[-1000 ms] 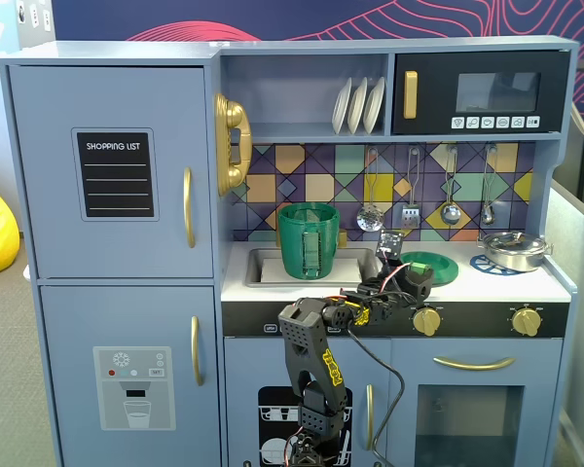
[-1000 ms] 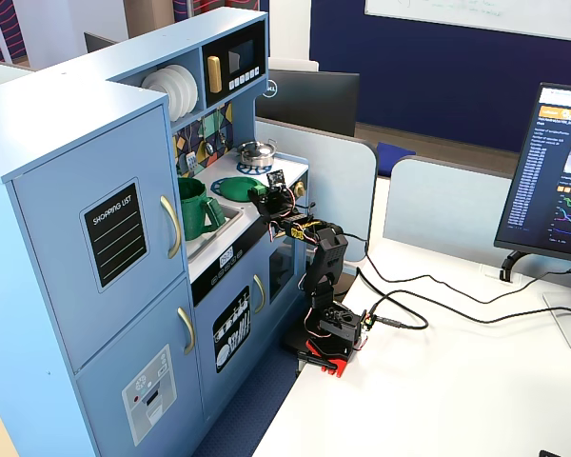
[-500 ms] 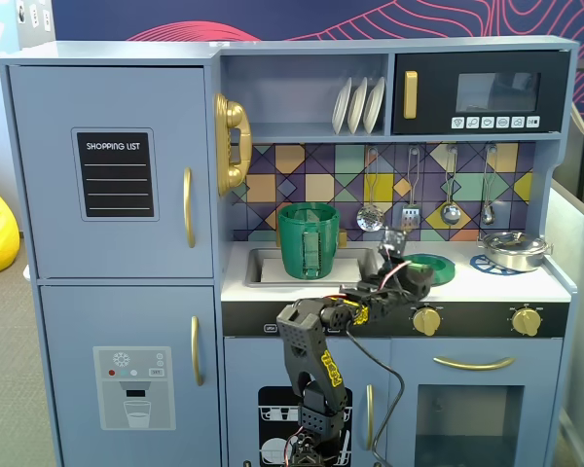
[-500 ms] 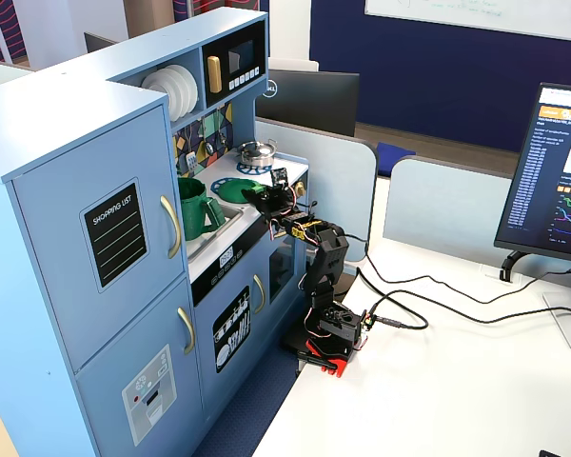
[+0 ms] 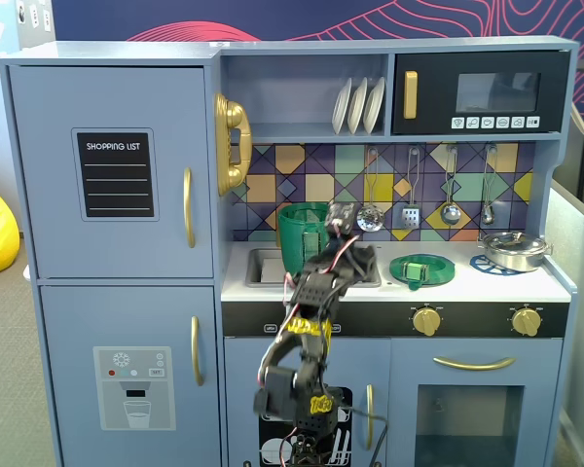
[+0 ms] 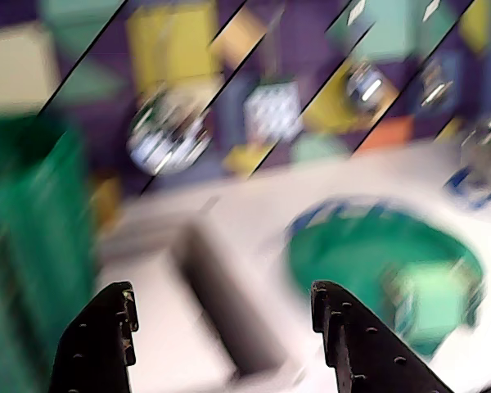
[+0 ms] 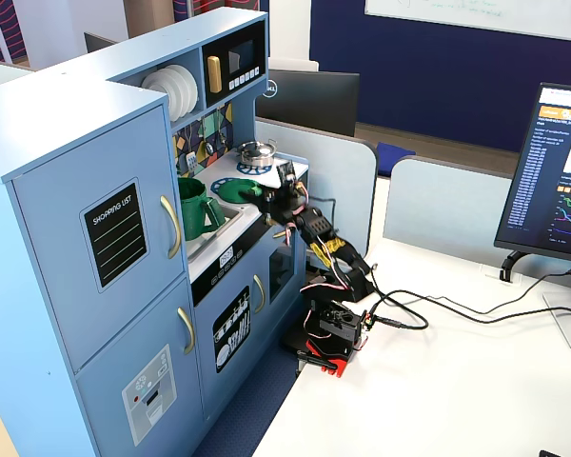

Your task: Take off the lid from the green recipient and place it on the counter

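The dark-green lid (image 5: pixel 421 268) lies flat on the white counter (image 5: pixel 467 284), on a blue burner ring right of the sink. The green recipient (image 5: pixel 302 236) stands open at the sink's middle, with no lid on it. My gripper (image 5: pixel 343 222) hangs above the sink between the two, open and empty. The wrist view is blurred: its black fingertips (image 6: pixel 123 299) stand wide apart around my gripper (image 6: pixel 222 288), with the recipient (image 6: pixel 33 246) at left and the lid (image 6: pixel 376 270) at right. In the side fixed view the lid (image 7: pixel 240 190) lies beside my gripper (image 7: pixel 268 197), right of the recipient (image 7: pixel 198 208).
A silver pot (image 5: pixel 514 249) sits on the right burner. The recessed sink (image 5: pixel 263 268) lies under my gripper. Utensils (image 5: pixel 412 195) hang on the tiled back wall. The arm's base (image 7: pixel 331 328) stands on a white desk with cables and a monitor (image 7: pixel 561 181).
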Controlling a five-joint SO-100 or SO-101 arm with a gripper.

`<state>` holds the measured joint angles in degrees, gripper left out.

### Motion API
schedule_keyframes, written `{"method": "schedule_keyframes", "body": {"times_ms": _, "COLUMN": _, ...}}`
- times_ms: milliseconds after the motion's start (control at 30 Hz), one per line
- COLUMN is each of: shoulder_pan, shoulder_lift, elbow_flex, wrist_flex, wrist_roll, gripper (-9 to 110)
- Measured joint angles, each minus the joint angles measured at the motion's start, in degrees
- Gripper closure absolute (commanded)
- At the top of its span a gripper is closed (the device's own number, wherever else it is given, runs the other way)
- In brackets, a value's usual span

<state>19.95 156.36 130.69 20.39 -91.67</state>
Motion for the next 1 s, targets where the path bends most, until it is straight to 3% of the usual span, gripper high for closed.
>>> {"method": "schedule_keyframes", "body": {"times_ms": 367, "shoulder_pan": -10.46, "shoulder_lift": 15.21, "elbow_flex": 19.51, "wrist_flex": 0.97, "wrist_roll": -0.7, "gripper": 86}}
{"method": "schedule_keyframes", "body": {"times_ms": 767, "shoulder_pan": -15.56, "shoulder_lift": 24.08, "elbow_flex": 28.13, "wrist_flex": 13.62, "wrist_roll": -2.11, "gripper": 87}}
{"method": "schedule_keyframes", "body": {"times_ms": 1000, "shoulder_pan": -17.05, "shoulder_lift": 24.7, "elbow_flex": 31.38, "wrist_flex": 23.73, "wrist_roll": -1.49, "gripper": 94}}
